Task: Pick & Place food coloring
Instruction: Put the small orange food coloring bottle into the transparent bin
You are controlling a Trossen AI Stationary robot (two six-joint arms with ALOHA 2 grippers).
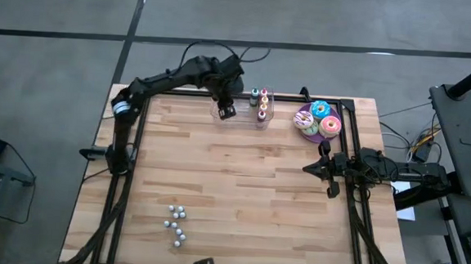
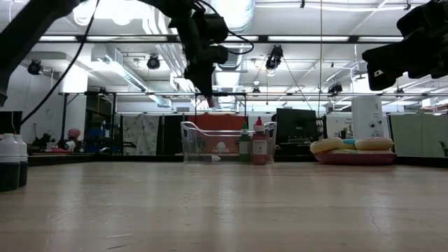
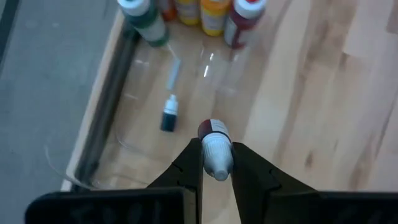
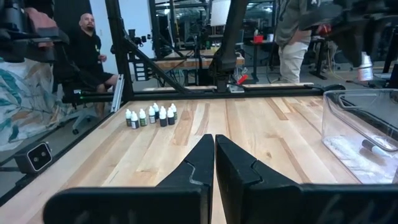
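My left gripper hangs over the left end of a clear plastic box at the table's far edge, shut on a small bottle with a white cap and a dark red body. Inside the box, food coloring bottles with green, yellow and red bodies stand upright at the right end. Another small white-capped bottle lies on its side on the box floor. My right gripper rests shut at the table's right edge, away from all of this. My left gripper pinches the small bottle between its two fingers at the white cap. The fingers slant steeply down from above and lie along the bottle. Its dark red body sticks out past the fingertips, clear of the box floor.
A plate of frosted doughnuts sits right of the box. Several small white-capped bottles stand near the front edge. Bare wood lies between them. People are in the room beyond the table.
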